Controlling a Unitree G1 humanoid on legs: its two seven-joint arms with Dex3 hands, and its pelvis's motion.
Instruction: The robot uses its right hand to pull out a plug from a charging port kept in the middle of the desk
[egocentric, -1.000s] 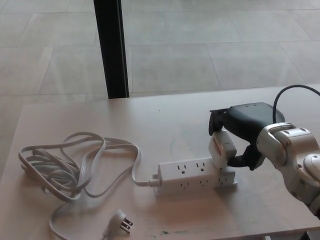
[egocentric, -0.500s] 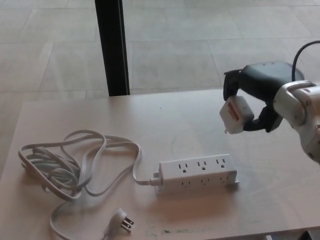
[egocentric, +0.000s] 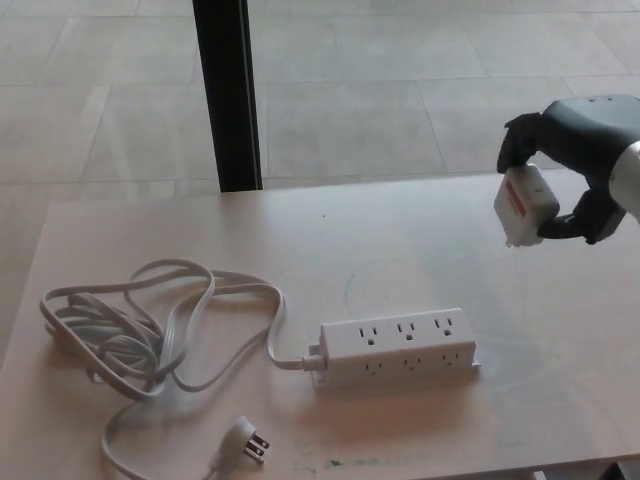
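Plug (egocentric: 524, 205), a chunky white block with a red label on one face, is clamped in the robot's right hand (egocentric: 565, 160), held up in the air over the right side of the desk (egocentric: 400, 240) and well clear of the power strip (egocentric: 396, 346). The black fingers (egocentric: 518, 140) wrap over its top and the thumb seems to press from below, so the grip is on the block's top and bottom edges. To my eye it looks light and rigid, a hard plastic shell that should not deform, though smooth enough to slip if the hold loosens. The broad flat faces look like the sensible place to hold it, away from the prongs. The strip lies flat in the middle of the desk, and every outlet I can see on its top and front is empty. Its white cord (egocentric: 150, 330) lies coiled loosely to the left, ending in a loose wall plug (egocentric: 245, 439) near the front edge. The left hand is nowhere in sight.
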